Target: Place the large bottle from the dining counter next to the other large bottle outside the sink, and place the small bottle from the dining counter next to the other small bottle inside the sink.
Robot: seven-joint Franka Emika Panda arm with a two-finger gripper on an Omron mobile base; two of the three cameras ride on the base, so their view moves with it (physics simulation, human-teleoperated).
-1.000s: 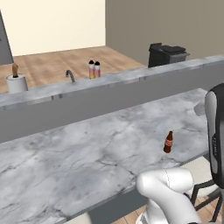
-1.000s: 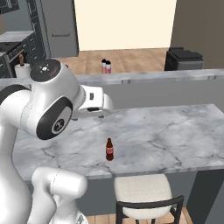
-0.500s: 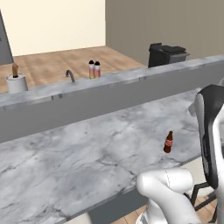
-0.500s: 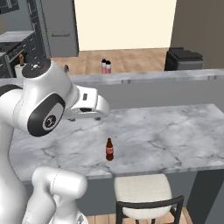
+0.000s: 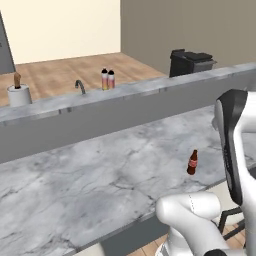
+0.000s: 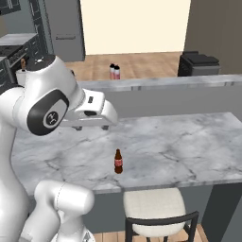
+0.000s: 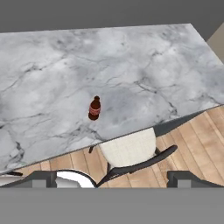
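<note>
White marble with grey veins was what I saw under the arm, the dining counter (image 6: 189, 137), long and almost bare. On it stood the small bottle from the dining counter (image 6: 118, 161), dark brown with a red label, upright and alone, near the front edge of the slab and just above a stool (image 6: 153, 208) with a pale seat.

What changed in the last second was the arm, not the bottle. From the right base camera, the big white shoulder swung away to the left and the hand with its camera block shifted slightly that way too. From the left base camera, the dark-sided forearm rose taller at the right edge. The counter and the bottle stayed at the same place, so I judged that the base did not drive and that the arm was only lining itself up over the bottle. For the task this meant the pick of the small bottle was prepared but not yet started.

From the hand camera I looked down on the bottle, a little left of centre, with the stool below it. The gripper (image 7: 112, 178) was spread as wide as it goes, its two dark tips far apart at the bottom. It held nothing and touched nothing, well above the bottle.
</note>
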